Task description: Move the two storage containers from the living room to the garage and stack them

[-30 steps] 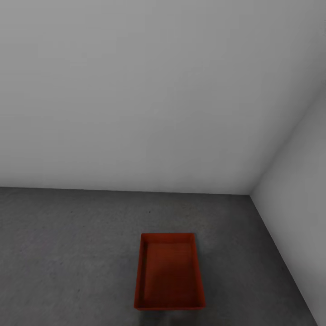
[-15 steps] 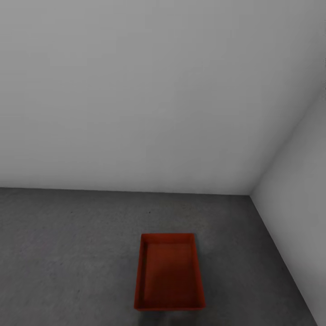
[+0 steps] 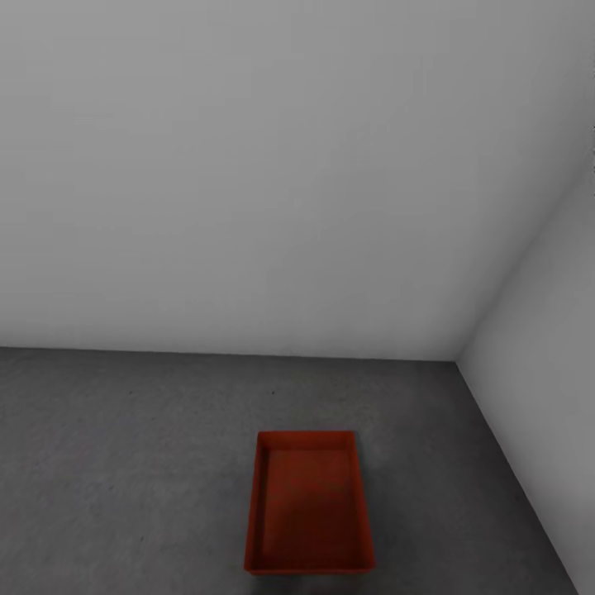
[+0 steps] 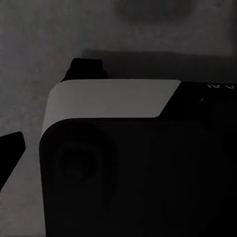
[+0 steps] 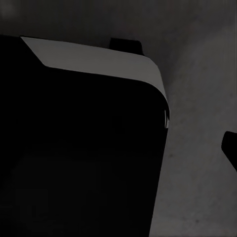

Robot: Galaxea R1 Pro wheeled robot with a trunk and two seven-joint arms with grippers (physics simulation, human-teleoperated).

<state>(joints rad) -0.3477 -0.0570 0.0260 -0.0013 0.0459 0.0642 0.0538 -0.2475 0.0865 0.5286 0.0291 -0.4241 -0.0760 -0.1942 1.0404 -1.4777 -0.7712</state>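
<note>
One orange-red storage container [image 3: 307, 504] sits upright and empty on the dark concrete floor [image 3: 124, 463] of the garage, near the corner where two pale grey walls [image 3: 248, 182] meet. Whether either arm's jaws are open or closed cannot be told; dark robot housing [image 4: 138, 168] blocks both wrist views.

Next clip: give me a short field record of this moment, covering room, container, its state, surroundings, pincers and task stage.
room: garage-like corner, pale grey walls meeting at right
floor: dark grey mottled concrete
container: one orange-red lidless bin, flat on the floor, long side running away from the camera
contents: nothing seen inside
stacking: nothing stacked on it
wrist views: dark robot body with a pale panel above the concrete
left pincer: dark tips at the wrist view's edge, open or shut not readable
right pincer: same, not readable
task stage: one bin set down, stack not yet made
</note>
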